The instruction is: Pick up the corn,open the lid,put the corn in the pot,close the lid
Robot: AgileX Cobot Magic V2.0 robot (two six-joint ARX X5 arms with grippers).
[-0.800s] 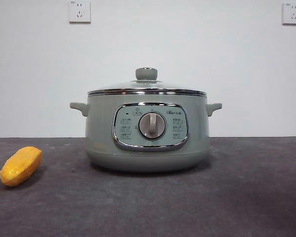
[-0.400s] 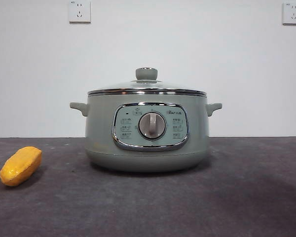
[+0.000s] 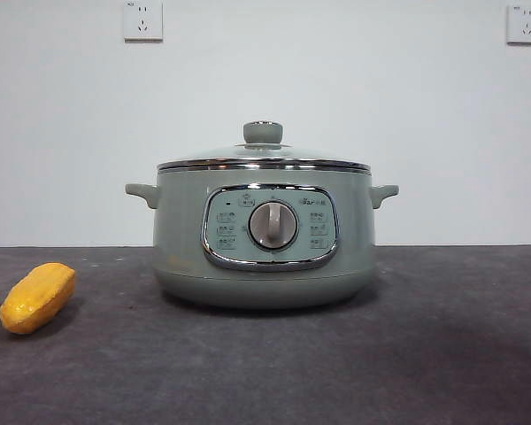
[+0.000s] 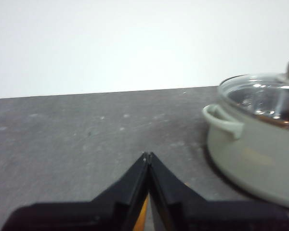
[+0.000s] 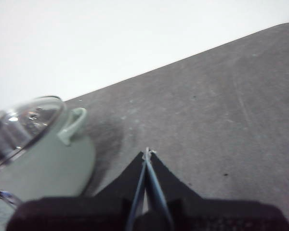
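The pot (image 3: 264, 237) stands upright at the middle of the dark grey table (image 3: 442, 354), its front panel and silver dial (image 3: 273, 225) facing the front camera and 1 small handle on each side. The lid (image 3: 263, 159) sits closed on the pot's rim, knob uppermost. The corn (image 3: 37, 297) lies on the table well apart from the pot, near the left edge of the front view, flat on its side. The left gripper (image 4: 148, 156) is clenched, jaw tips touching, holding nothing, above the table beside the pot; a sliver of orange shows between its jaws. The right gripper (image 5: 147, 153) is likewise clenched and empty, near the pot's other handle. 2 wall sockets (image 3: 142, 19) sit on the white wall.
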